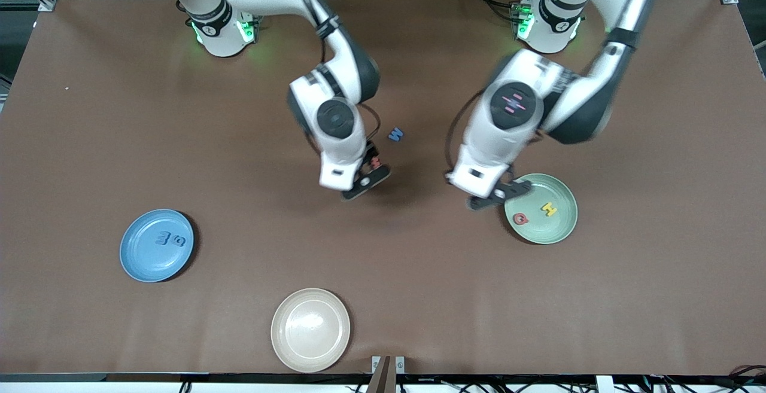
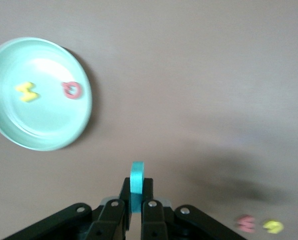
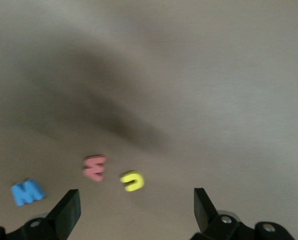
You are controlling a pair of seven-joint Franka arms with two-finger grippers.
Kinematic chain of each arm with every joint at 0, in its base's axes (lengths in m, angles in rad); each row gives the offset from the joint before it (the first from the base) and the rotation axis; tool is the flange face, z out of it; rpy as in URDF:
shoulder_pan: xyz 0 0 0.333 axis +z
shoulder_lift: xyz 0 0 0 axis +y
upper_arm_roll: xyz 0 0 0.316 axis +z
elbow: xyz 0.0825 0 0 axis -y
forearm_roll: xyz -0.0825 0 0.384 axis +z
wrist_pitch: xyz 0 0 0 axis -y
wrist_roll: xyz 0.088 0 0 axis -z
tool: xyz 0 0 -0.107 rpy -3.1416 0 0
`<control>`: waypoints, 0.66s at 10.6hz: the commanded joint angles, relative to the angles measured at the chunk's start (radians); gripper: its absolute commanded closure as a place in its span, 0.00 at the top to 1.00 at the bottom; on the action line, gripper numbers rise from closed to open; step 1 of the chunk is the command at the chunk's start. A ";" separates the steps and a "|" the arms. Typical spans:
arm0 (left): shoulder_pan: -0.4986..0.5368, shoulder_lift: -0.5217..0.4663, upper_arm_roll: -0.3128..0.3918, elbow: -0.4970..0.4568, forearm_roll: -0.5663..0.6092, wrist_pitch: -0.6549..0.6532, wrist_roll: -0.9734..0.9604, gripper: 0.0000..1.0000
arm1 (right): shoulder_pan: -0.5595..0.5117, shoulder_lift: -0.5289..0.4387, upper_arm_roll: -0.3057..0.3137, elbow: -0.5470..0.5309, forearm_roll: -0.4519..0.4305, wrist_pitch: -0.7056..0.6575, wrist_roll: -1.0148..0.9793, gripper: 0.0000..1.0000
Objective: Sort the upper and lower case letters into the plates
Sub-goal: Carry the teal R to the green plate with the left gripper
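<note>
Two white arms bent downward over a brown desk point(image 1: 90, 142), wrists tipped toward the surface. Left claw point(image 2: 137, 202) clamped on a teal letter point(image 2: 137, 181) held upright between its fingers, hanging just beside the rim of the pale green plate point(image 1: 565, 201), toward the right arm's end of the desk from it. Inside that plate, a red letter point(image 1: 522, 219) and a yellow letter point(image 1: 549, 208), side by side and apart. Right claw point(image 3: 134, 212) spread wide and holding nothing, hovering over a red letter on the desk point(image 3: 95, 167) and a yellow letter on the desk point(image 3: 132, 181), well away from the green plate toward the right arm's end. Blue letter point(image 1: 395, 134) flat on the desk near those two. Blue plate point(image 1: 134, 258) much farther toward the right arm's end, with two dark blue letters point(image 1: 170, 239) inside. Cream plate point(image 1: 287, 345) nearer the front camera than the green plate.
</note>
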 commanded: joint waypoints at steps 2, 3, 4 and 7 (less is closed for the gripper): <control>0.152 -0.018 -0.014 -0.103 -0.018 -0.002 0.238 0.00 | 0.062 0.013 -0.007 -0.122 0.008 0.165 0.045 1.00; 0.184 -0.007 -0.008 -0.115 -0.015 -0.001 0.290 0.00 | 0.069 0.032 -0.007 -0.122 0.032 0.176 0.047 1.00; 0.207 0.007 0.010 -0.115 -0.014 -0.001 0.336 0.00 | 0.087 0.048 -0.007 -0.122 0.063 0.187 0.047 1.00; 0.209 0.033 0.095 -0.112 -0.012 -0.001 0.516 0.28 | 0.107 0.074 -0.007 -0.122 0.080 0.201 0.087 1.00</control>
